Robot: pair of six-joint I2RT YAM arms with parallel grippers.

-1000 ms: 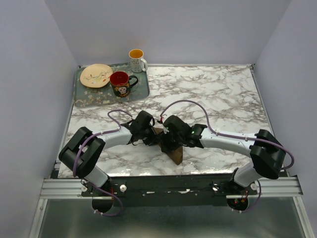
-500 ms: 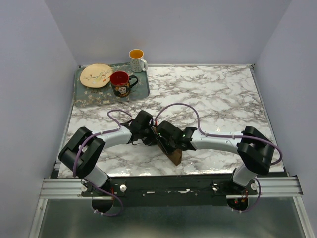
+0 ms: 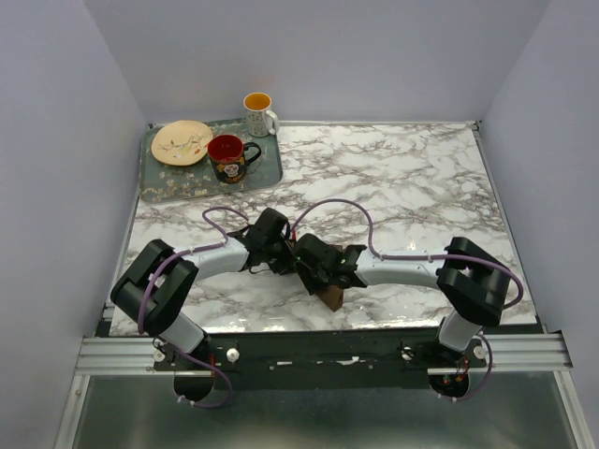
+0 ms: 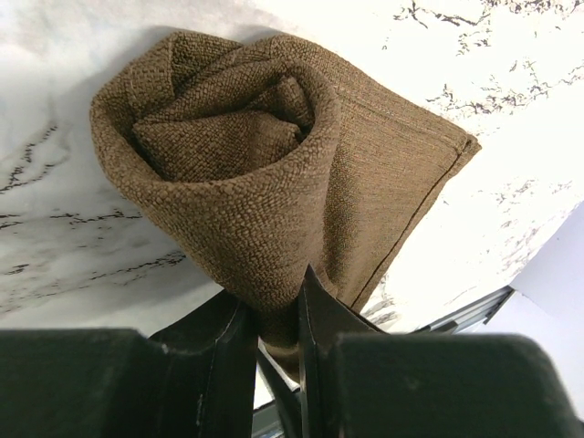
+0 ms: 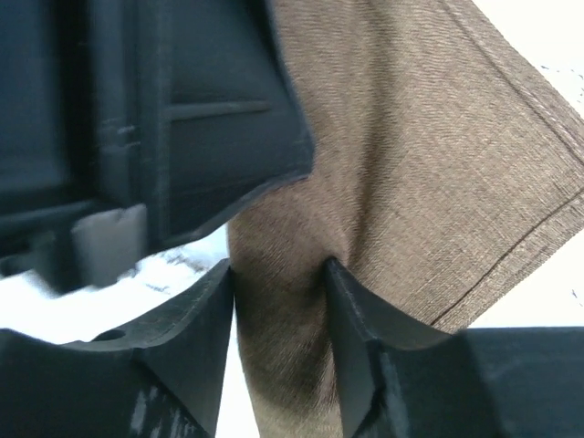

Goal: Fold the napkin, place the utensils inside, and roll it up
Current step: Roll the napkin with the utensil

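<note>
The dark brown napkin [image 3: 328, 296] lies near the front middle of the marble table, mostly hidden under both grippers. In the left wrist view the napkin [image 4: 265, 173] is wound into a thick roll with one flat corner sticking out to the right. My left gripper [image 4: 274, 315] is shut on the near end of the roll. In the right wrist view my right gripper [image 5: 278, 315] is closing on a bunched fold of the napkin [image 5: 429, 182], close beside the left gripper's black body. In the top view the left gripper [image 3: 284, 254] and right gripper [image 3: 307, 266] meet over the cloth. The spoon is hidden.
A grey tray [image 3: 168, 189] at the back left holds a patterned plate [image 3: 182, 142] and a red mug [image 3: 227, 157]. A white and orange mug [image 3: 259, 113] stands on the tray's back right corner. The table's front edge rail [image 3: 318, 342] runs close below the napkin.
My right arm has lowered its gripper at the napkin, close beside the left gripper; less brown cloth shows in the top view. The left arm has stayed put.
</note>
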